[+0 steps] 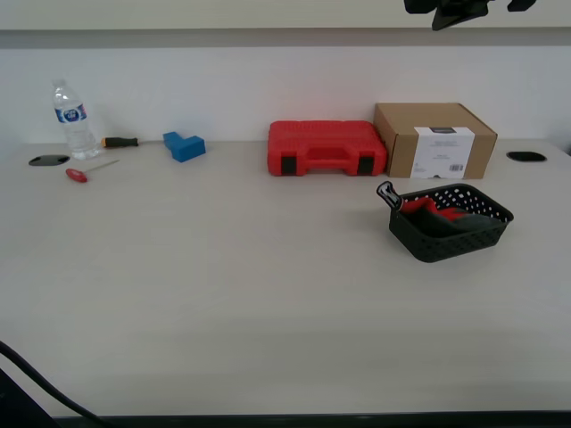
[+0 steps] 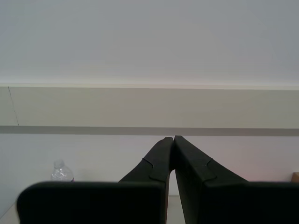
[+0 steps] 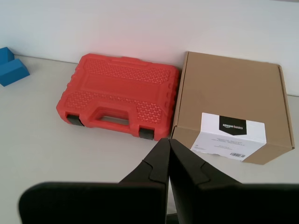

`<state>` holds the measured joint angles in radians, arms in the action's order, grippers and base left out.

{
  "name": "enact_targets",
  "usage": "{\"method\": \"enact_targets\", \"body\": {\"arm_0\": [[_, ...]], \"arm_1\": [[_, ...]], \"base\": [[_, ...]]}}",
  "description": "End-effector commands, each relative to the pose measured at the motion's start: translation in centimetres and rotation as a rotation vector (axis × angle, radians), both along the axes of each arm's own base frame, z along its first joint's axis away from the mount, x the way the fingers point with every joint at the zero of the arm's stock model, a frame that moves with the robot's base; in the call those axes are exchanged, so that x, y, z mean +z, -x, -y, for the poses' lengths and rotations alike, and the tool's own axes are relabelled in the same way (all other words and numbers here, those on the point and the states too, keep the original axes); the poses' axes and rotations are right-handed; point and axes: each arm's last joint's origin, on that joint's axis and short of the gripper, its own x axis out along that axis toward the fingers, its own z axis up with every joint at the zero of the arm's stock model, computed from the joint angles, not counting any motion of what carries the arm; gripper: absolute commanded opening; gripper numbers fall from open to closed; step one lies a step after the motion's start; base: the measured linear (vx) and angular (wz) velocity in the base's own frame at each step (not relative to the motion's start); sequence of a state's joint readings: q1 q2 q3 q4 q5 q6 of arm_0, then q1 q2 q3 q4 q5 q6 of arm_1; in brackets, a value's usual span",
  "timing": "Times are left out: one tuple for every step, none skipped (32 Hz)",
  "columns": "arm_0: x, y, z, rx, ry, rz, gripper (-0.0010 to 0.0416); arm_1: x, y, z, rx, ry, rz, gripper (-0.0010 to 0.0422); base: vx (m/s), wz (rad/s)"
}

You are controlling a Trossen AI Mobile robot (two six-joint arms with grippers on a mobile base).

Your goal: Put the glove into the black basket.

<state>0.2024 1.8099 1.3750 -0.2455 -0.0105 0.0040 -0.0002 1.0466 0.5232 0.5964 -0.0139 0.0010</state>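
Note:
The glove [image 1: 426, 212], red with dark grey parts, lies inside the black basket [image 1: 443, 247] on the table at the exterior view's right. My first gripper [image 3: 169, 141] is shut and empty, held high over the table, looking down at the red tool case and the cardboard box. My second gripper [image 2: 174, 139] is shut and empty, raised and facing the white wall. The glove and the basket show in neither wrist view. A dark arm part [image 1: 459, 9] shows at the exterior view's top edge.
A red tool case [image 1: 326, 147] [image 3: 120, 95] and a brown cardboard box [image 1: 434, 139] [image 3: 231, 112] stand behind the basket. A blue block [image 1: 184, 145] [image 3: 11, 70], two screwdrivers [image 1: 89, 169] and a water bottle [image 1: 71, 120] [image 2: 61, 171] are at the back left.

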Motion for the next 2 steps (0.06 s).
{"method": "enact_targets", "body": {"arm_0": [[0.05,-0.03,-0.02,0.003,0.003,0.006,0.0004],[0.05,-0.03,-0.04,0.003,0.003,0.006,0.0004]], "arm_1": [[0.04,-0.01,0.01,0.000,0.000,0.003,0.0000],[0.04,-0.01,0.01,0.000,0.000,0.003,0.0000]], "base": [[0.000,0.000],[0.000,0.000]]}}
